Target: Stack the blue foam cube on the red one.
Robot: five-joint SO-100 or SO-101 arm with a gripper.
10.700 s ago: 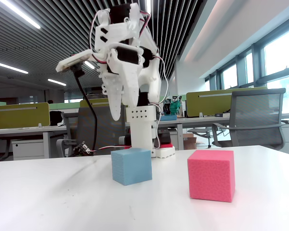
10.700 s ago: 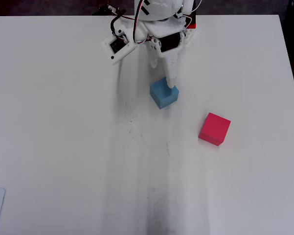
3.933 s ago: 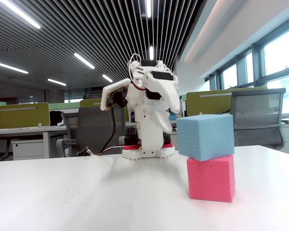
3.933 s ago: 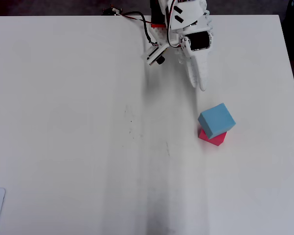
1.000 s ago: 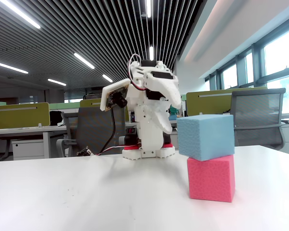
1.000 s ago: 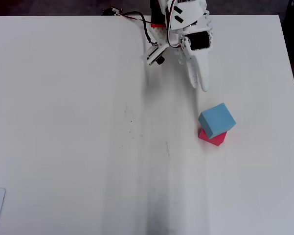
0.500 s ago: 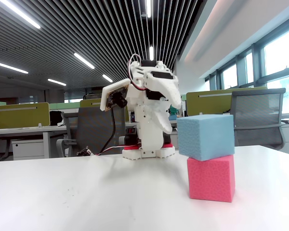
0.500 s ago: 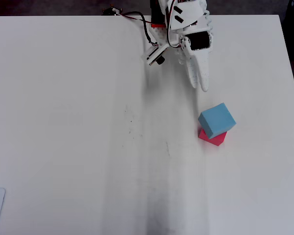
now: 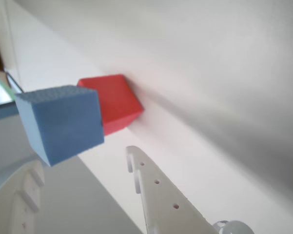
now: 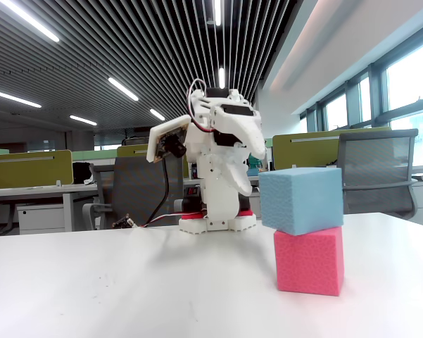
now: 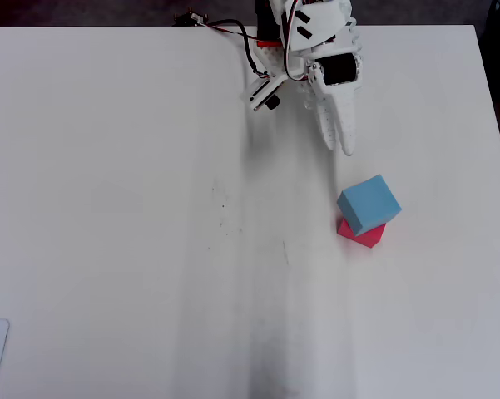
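Note:
The blue foam cube (image 10: 300,199) rests on the red one (image 10: 309,260), turned and overhanging it toward the left in the fixed view. The overhead view shows the blue foam cube (image 11: 368,204) covering most of the red one (image 11: 364,237). In the wrist view both the blue cube (image 9: 61,122) and the red cube (image 9: 116,101) lie ahead of the fingers. My gripper (image 11: 345,148) is drawn back near the arm's base, apart from the stack. The gripper (image 9: 83,160) is mostly shut with nothing in it; in the fixed view the gripper (image 10: 245,165) hangs above the table.
The white table (image 11: 133,249) stretches wide to the left of the stack in the overhead view. The arm's base (image 10: 218,222) stands at the table's far edge. Office desks and a grey chair (image 10: 376,172) lie beyond the table.
Earlier the blue cube sat on the table under the gripper, apart from the red one; it now sits on the red cube and the arm has withdrawn. Nothing moved in the last second.

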